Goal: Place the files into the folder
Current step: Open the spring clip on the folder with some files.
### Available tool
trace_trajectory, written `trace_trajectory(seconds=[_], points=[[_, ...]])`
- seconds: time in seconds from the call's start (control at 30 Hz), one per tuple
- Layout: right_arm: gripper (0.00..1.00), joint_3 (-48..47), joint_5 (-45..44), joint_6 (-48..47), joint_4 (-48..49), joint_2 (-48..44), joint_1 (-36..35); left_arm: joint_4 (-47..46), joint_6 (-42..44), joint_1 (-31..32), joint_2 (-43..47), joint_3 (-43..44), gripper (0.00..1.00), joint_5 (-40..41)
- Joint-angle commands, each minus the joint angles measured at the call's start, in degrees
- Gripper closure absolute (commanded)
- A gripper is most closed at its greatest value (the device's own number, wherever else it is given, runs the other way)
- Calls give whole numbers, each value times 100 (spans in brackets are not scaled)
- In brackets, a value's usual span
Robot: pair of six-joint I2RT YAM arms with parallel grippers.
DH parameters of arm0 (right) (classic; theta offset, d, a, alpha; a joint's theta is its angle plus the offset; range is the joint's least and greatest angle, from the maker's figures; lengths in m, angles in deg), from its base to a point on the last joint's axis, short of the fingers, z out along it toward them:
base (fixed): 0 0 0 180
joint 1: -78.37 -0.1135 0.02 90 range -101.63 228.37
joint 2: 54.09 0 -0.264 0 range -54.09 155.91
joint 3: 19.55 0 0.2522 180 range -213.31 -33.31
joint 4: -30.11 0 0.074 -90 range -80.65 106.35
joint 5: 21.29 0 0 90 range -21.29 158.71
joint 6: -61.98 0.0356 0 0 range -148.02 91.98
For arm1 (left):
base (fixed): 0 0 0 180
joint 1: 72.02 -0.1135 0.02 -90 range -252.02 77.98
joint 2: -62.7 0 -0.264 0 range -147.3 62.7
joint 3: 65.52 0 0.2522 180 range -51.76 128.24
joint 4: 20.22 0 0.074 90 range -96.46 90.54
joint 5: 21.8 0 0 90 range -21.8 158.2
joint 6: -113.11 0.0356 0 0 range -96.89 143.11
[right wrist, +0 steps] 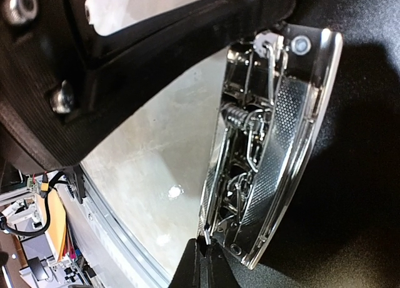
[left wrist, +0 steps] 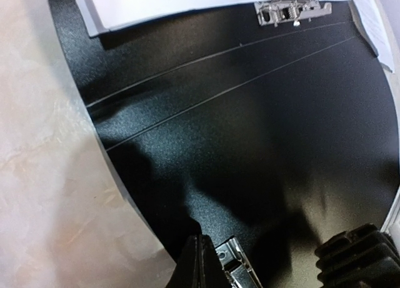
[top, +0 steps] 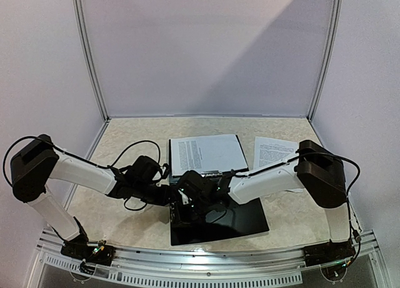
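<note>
While your left gripper [left wrist: 200, 266] and right gripper [right wrist: 203, 266], fingers pressed together, sit by the metal clip [right wrist: 269, 144], the right maybe nipping its end, the files [top: 206, 153] lie beyond on the far half of the folder [top: 237, 222].

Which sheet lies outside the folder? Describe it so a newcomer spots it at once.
Start at the open black folder in the middle of the table and look just right of its far half. A single white printed sheet lies there on the bare surface. Unlike the sheets lying square on the folder, it sits alone and slanted.
</note>
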Motion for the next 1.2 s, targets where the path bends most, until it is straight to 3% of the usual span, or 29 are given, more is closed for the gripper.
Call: trace_trajectory(seconds=[0.0, 0.3, 0.47, 0.6, 0.7, 0.87, 1.03, 1.1, 1.17], points=[[96, 458, -788, 8, -2003, 665, 210, 1101, 101, 180, -305, -300, 100, 119], [93, 309, -1219, -346, -2830, 1014, 265, 1105, 111, 256, -250, -315, 100, 191], [96, 28, -1693, -415, -2978, 754, 235, 1144, 112, 286, -300, -319, 100, 235], [98, 98, -1627, -298, -2358, -59, 236, 1178, 129, 318, -346, -345, 100, 342], [98, -359, -1481, -454, -2207, -381, 234, 1191, 147, 335, -378, -329, 100, 408], [93, 8, 175, -397, 87, -858, 287, 1288, 162, 333, -277, -222, 100, 548], [77, 447, 1169, -48, 1074, -1269, 414, 1551, 141, 335, 315, 85, 100, 681], [74, 747, 1247, -35, 1111, -1590, 535, 1755, 237, 342, 720, 329, 92, 873], [70, 1042, 1252, -242, 923, -2037, 731, 1887, 315, 360, 1188, 598, 71, 1088]])
